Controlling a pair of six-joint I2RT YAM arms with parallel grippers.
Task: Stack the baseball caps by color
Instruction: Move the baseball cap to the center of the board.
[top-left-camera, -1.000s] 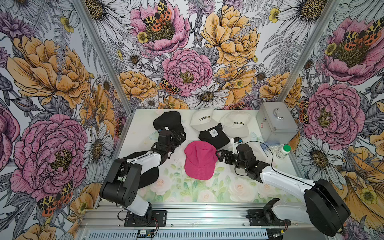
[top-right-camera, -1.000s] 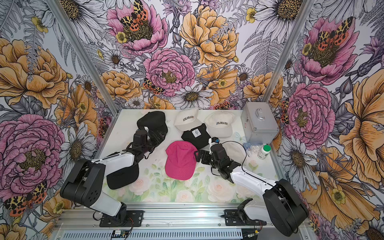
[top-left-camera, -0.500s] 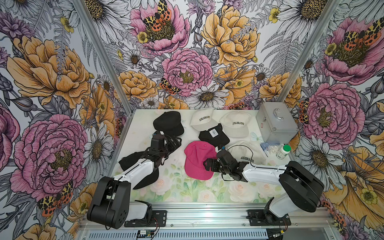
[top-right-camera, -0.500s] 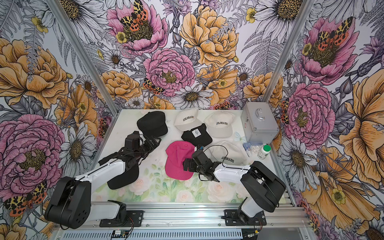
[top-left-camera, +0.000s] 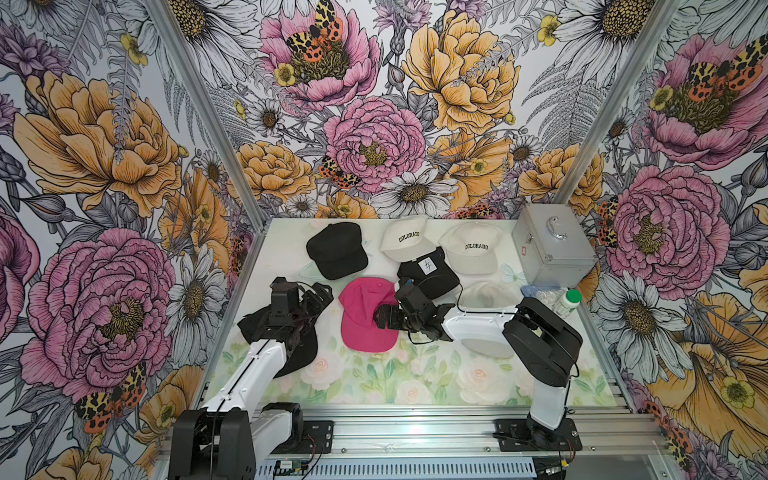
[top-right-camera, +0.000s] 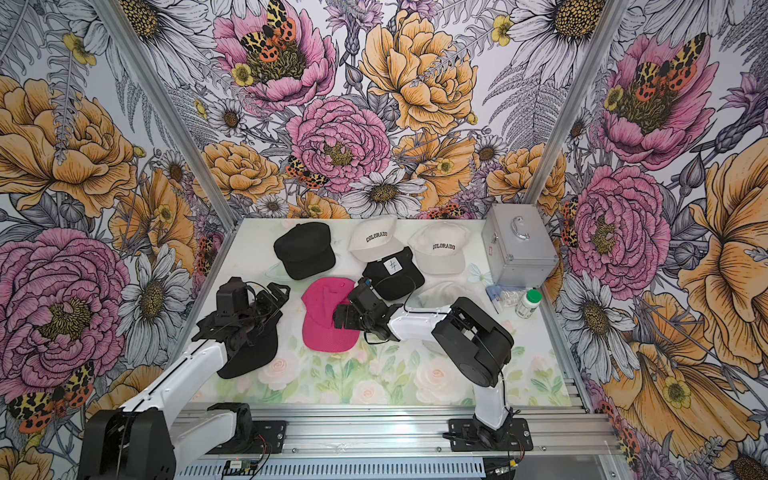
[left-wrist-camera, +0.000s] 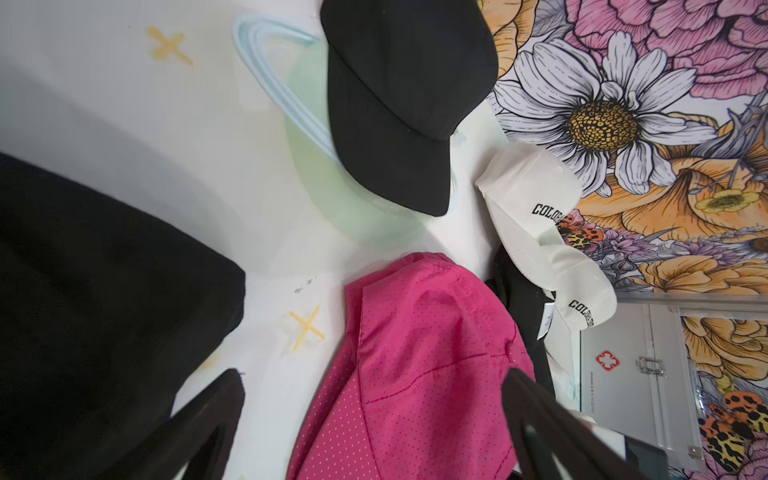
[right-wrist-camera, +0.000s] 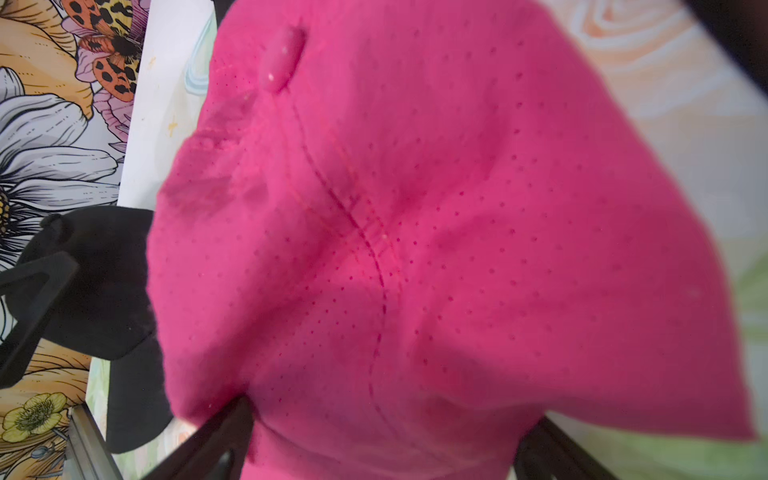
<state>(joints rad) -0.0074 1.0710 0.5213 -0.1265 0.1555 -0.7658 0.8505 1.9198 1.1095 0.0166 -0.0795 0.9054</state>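
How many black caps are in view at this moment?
3. Back-left black cap; tagged black cap in the middle; front-left black cap, partly under the left arm. More could be hidden under other caps.

- Black cap (top-right-camera: 304, 249) lies at the back of the table (top-right-camera: 374, 386).
- Cream cap (top-right-camera: 372, 240) and 2nd cream cap (top-right-camera: 436, 251), both lettered "COLORADO", lie beside it.
- Tagged black cap (top-right-camera: 395, 282) lies just in front, between them.
- Right gripper (top-right-camera: 341, 318) is over the pink cap (top-right-camera: 324, 332), jaws wide.
- Left gripper (top-right-camera: 276, 296), jaws apart, hangs over a 3rd black cap (top-right-camera: 249, 357).
- Case (top-right-camera: 519, 249) stands back right, with the bottle (top-right-camera: 528, 303) near it.
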